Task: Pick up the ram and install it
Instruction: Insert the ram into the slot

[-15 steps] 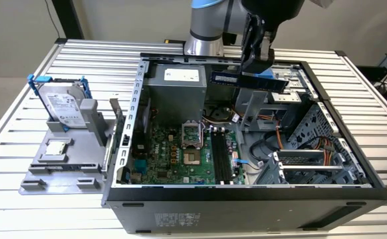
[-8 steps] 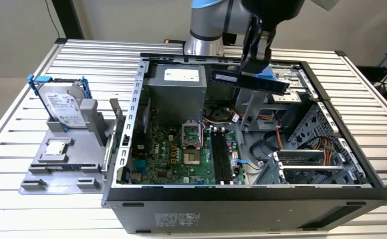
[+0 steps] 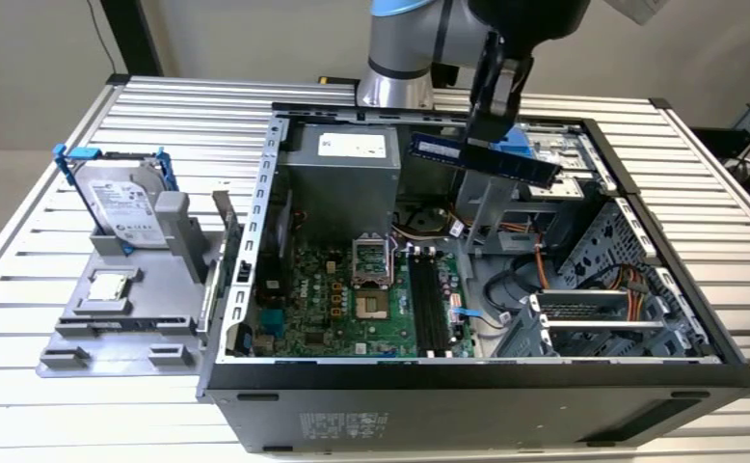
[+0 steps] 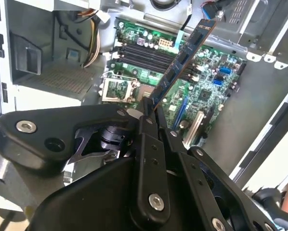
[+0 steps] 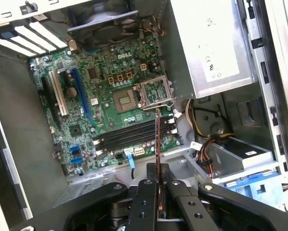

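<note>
The ram (image 3: 485, 158), a long dark bluish board with black chips, hangs in the air above the open computer case (image 3: 478, 371), near its far side. My gripper (image 3: 489, 123) is shut on its middle from above. In the second wrist view the ram (image 4: 182, 60) runs out from between the black fingers (image 4: 147, 127) over the green motherboard (image 4: 202, 72). In the first wrist view the ram (image 5: 157, 144) shows edge-on, above the black memory slots (image 5: 132, 137). In the exterior view those slots (image 3: 429, 304) lie lower, near the motherboard's (image 3: 336, 299) right side.
A silver hard drive with blue rails (image 3: 124, 203) stands in a grey holder (image 3: 118, 328) to the exterior view's left of the case, with a small square processor chip (image 3: 109, 286) on it. Inside the case are the power supply (image 3: 343, 174), cables (image 3: 543, 260) and a drive cage (image 3: 606, 323).
</note>
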